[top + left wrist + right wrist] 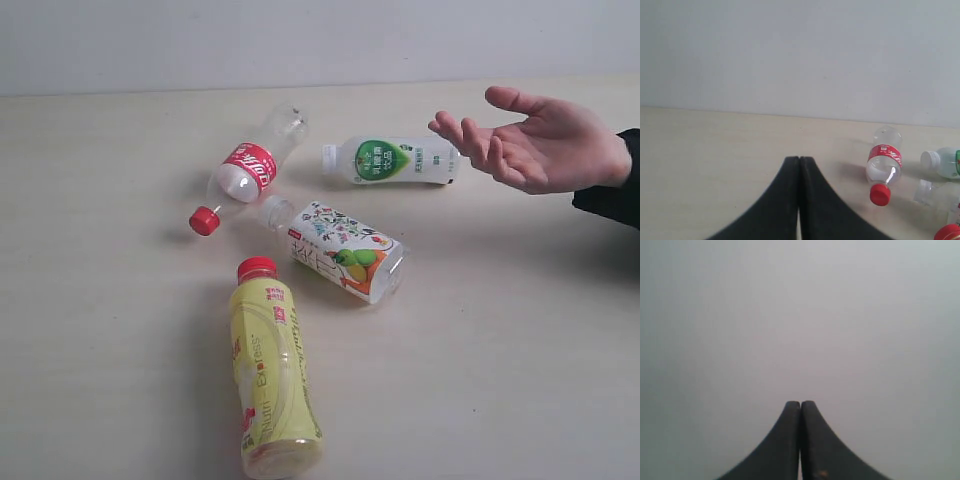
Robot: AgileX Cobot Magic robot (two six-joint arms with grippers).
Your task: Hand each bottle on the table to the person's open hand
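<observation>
Opening step, nothing handed over yet: all four bottles lie on their sides on the table point(100, 300). The clear bottle with red label point(250, 168) is at the back left of the cluster, with its red cap toward the front. The white green-labelled bottle point(390, 161) is at the back, its base just beside the fingertips of the person's open hand point(545, 140), which is held out at the right. The white bottle with illustrated label point(345, 252) is in the middle, its neck near the clear one's cap. The yellow bottle with red cap point(272, 385) is nearest the front. The left gripper point(799, 162) has its fingers pressed together with nothing between them. It is well above the table, apart from the bottles, with the clear one ahead of it. The right gripper point(800, 406) is likewise closed and empty and sees only a plain grey surface. Neither arm shows in the exterior view. My read: the first pick hasn't started. The next move needs a gripper spread wide, brought down over one bottle with the jaws across its body, because round bottles lying flat may roll.
</observation>
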